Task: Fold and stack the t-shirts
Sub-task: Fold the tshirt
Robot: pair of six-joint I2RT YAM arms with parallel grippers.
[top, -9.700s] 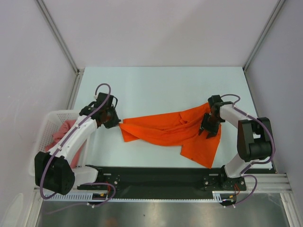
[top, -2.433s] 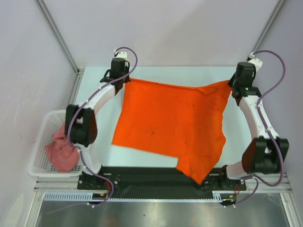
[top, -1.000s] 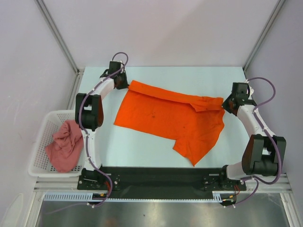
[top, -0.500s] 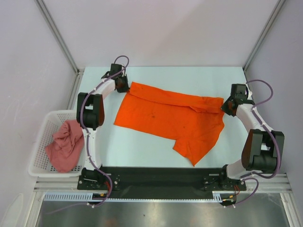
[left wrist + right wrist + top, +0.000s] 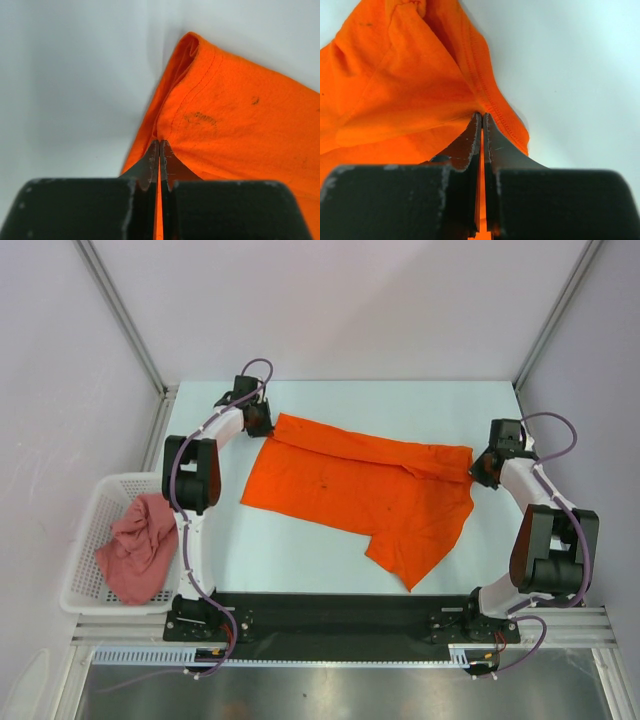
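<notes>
Overall progress: early, by the look of it; neither shirt is folded into a neat packet and no stack exists yet.
Orange t-shirt (image 5: 370,490): lies mostly flat across the middle of the table (image 5: 400,405), with a narrow band of cloth doubled over along its far edge and one loose flap reaching toward the near edge.
Left gripper (image 5: 262,420): at the shirt's far-left corner, jaws pinched together on a bit of hemmed cloth, as the left wrist view shows.
Right gripper (image 5: 478,468): at the far-right corner, jaws likewise closed tight on a seam edge, with cloth bunched just ahead of them in the right wrist view.
Salmon-pink t-shirt (image 5: 135,550): crumpled in a heap inside the white basket (image 5: 88,508) at the left side, well apart from both arms and untouched.
Done: the orange shirt is out on the table and roughly spread, with both far corners held.
Left to do: smoothing the doubled far edge and the wrinkles near the right corner, making the real folds, then taking the pink shirt out, folding it and laying one on the other.
Judgement: well under half of the task appears complete.
</notes>
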